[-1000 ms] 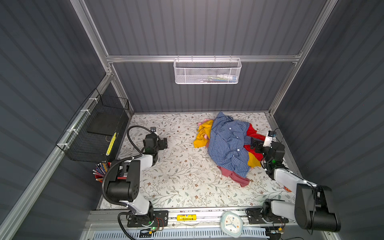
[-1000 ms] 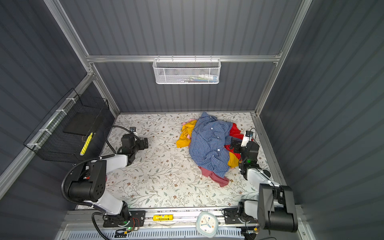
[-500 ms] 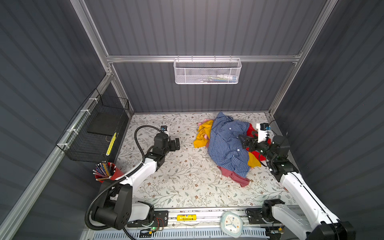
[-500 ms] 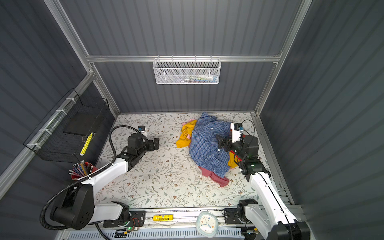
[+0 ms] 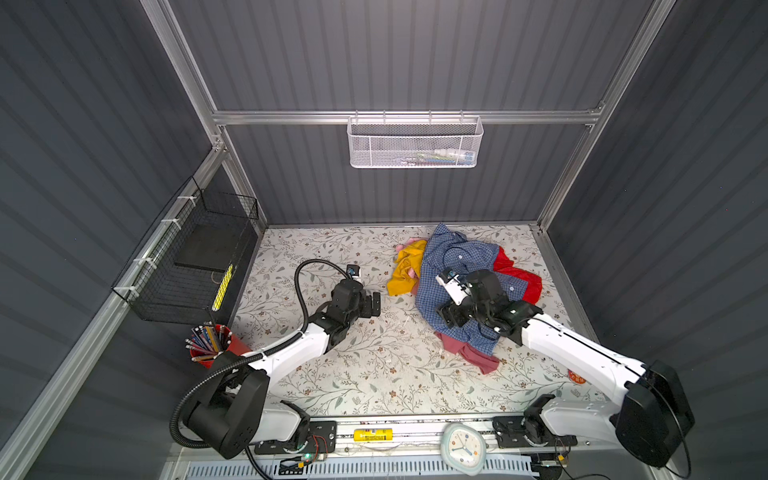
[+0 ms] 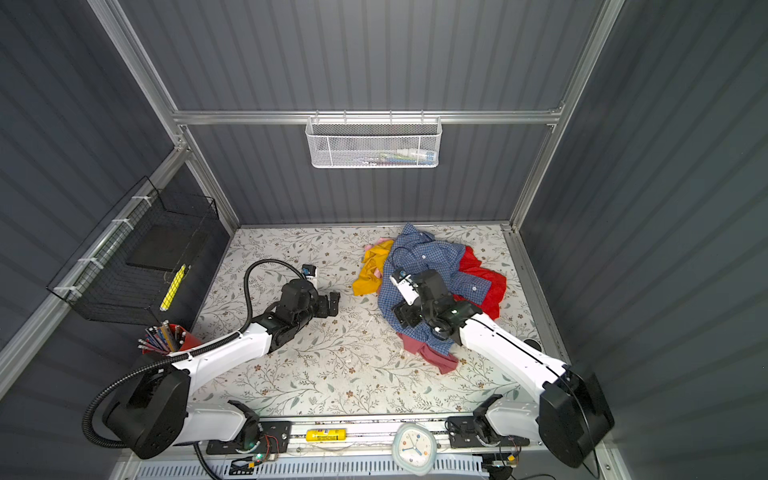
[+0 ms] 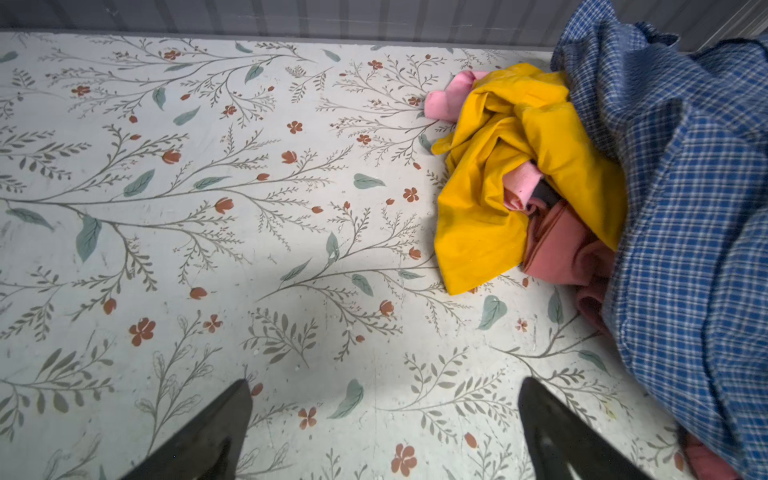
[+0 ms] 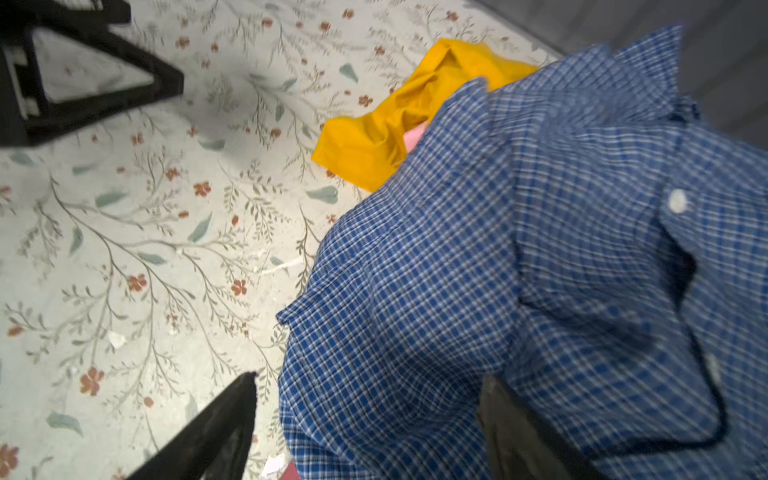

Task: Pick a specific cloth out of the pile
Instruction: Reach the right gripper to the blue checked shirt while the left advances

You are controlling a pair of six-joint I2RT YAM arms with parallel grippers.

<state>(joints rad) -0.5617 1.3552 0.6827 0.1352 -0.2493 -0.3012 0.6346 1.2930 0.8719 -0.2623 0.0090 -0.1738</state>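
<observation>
Pile: the blue-checked shirt (image 5: pixel 457 249) tops the pile (image 6: pixel 432 257) at the far right of the worktop (image 5: pixel 353 374), draped over a mustard garment (image 5: pixel 405 274), a red garment (image 5: pixel 517 276) and a dusty-pink garment (image 5: pixel 469 353).
Right side: the right hand (image 8: pixel 369 378) moves above the shirt's near half, fingers wide apart, the checked fabric below them.
Left side: the left hand (image 7: pixel 385 381) hangs over bare worktop near the mustard garment, fingers spread wide.

both top views look steeply down on the whole table (image 5: pixel 353 374), while only the right wrist camera closely faces the pile (image 7: pixel 561 166), the left one seeing mostly bare worktop.
</observation>
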